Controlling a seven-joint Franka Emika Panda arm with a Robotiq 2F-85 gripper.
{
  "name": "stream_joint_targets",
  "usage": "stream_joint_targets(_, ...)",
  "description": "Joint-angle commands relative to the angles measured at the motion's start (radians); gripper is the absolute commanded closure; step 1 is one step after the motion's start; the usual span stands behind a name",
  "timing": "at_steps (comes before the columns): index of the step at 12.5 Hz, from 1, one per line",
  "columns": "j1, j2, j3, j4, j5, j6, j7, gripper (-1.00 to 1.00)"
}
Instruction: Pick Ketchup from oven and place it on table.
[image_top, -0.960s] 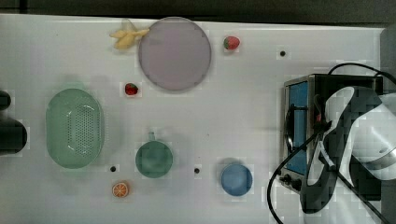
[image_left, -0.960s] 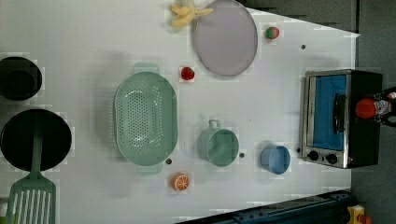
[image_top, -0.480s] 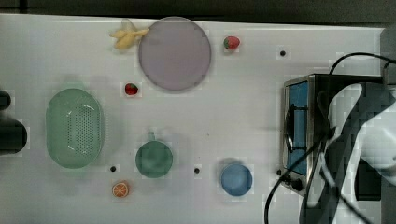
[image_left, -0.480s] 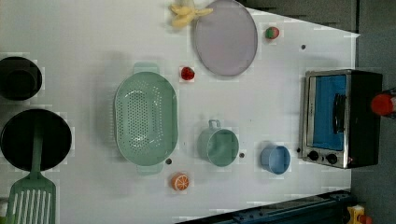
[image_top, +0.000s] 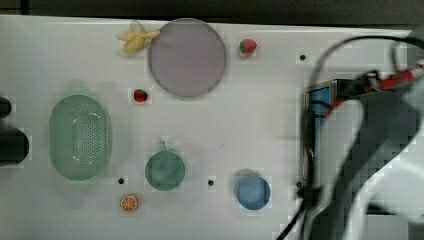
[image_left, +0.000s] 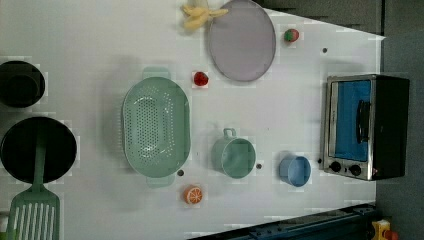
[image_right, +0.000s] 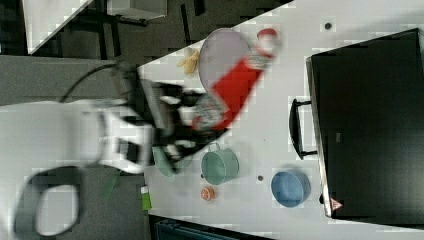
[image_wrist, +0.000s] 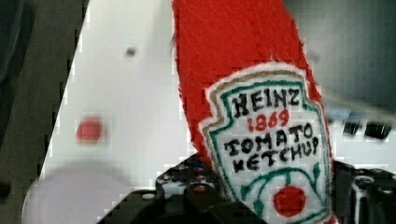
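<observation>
Ketchup (image_right: 235, 90) in fingers (image_wrist: 187, 186), over table (image_right: 270, 135) beside oven (image_right: 370, 125).

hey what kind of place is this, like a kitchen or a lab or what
Probably a lab tabletop staged as a play kitchen: a toaster oven, a green colander and toy fruit like the orange slice on a white table.

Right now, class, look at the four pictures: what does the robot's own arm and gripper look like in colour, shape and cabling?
The arm is made of rounded glossy white segments with dark grey joints. A black cable arcs over it and another loops beside it in the right view. The gripper at its end is black and blocky. No marking on it can be read.
</observation>
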Motion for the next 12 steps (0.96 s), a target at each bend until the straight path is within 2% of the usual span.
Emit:
stream_joint_targets(1,0.115,0.000,0.105,0.005,0.008,-0.052,-0.039,-0.26)
stream_joint_targets(6,0.135,-0.005,0.224,-0.146,-0.001,-0.010,-0.036,-0.26)
stream_joint_targets(12,0.134,0.031,0.234,-0.443,-0.001,0.304,-0.029,-0.26)
